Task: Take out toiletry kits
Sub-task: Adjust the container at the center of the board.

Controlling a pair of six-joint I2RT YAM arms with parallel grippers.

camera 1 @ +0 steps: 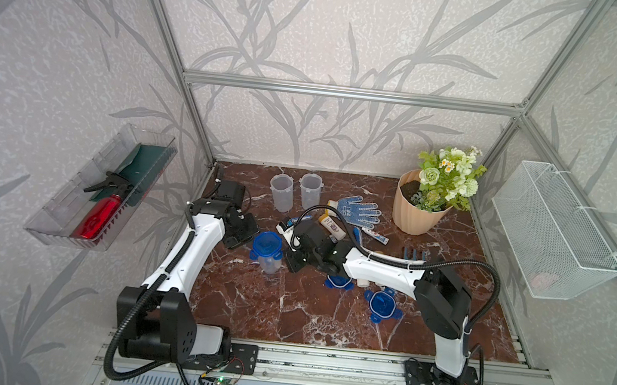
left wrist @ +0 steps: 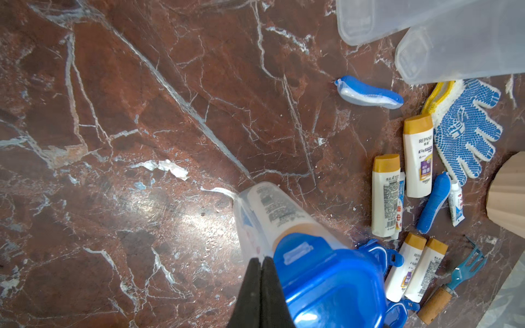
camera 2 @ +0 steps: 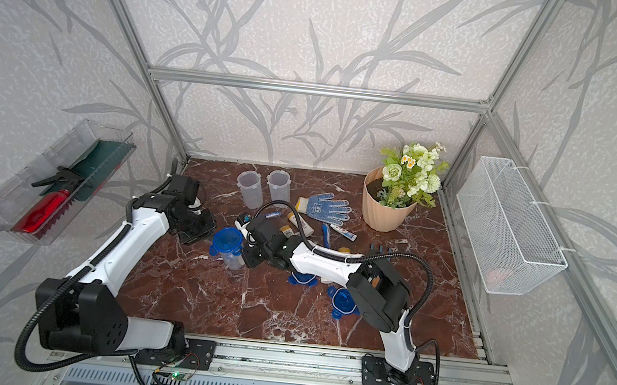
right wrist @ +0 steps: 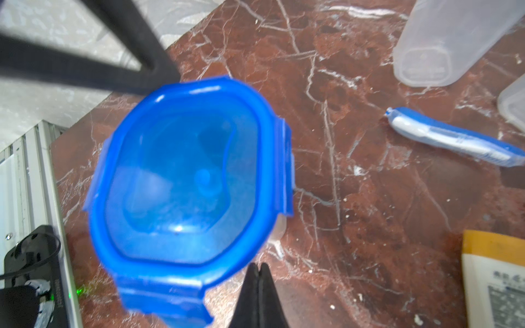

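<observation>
Toiletry kits (left wrist: pixel 386 196) lying loose on table (left wrist: pixel 142 113); "REPAND" on tall bottle (left wrist: pixel 419 159). Left gripper (left wrist: pixel 261 261), right gripper (right wrist: pixel 258 268) pressed together beside lidded cup (camera 1: pixel 267 253). Bottle inside (left wrist: pixel 272 210) clear only from left wrist.

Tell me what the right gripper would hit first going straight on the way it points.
Most likely the blue lid of the closed cup: its rim sits just ahead of the shut right gripper. Depth is unclear.
</observation>
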